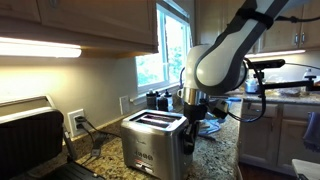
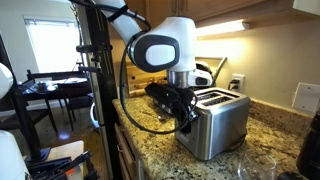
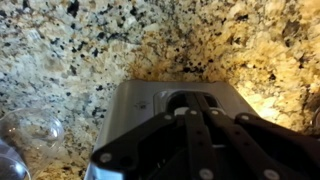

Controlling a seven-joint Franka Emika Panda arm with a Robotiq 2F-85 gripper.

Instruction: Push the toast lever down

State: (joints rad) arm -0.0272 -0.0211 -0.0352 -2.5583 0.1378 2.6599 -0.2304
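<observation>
A silver two-slot toaster (image 1: 150,142) stands on the speckled granite counter and shows in both exterior views (image 2: 218,122). My gripper (image 1: 190,128) is at the toaster's end face, low beside it (image 2: 186,120). In the wrist view the toaster's end face (image 3: 140,100) lies below the camera, with the dark lever slot (image 3: 190,97) in its middle. My gripper (image 3: 193,106) has its fingers together with the tips over that slot. The lever knob is hidden under the fingers, so I cannot tell its height.
A black appliance (image 1: 30,135) is to the side of the toaster and a wall outlet (image 1: 77,122) is beyond it. Dark jars (image 1: 160,100) stand by the window. A clear glass (image 3: 25,135) is near the toaster (image 2: 255,170). A camera stand (image 2: 95,80) rises at the counter edge.
</observation>
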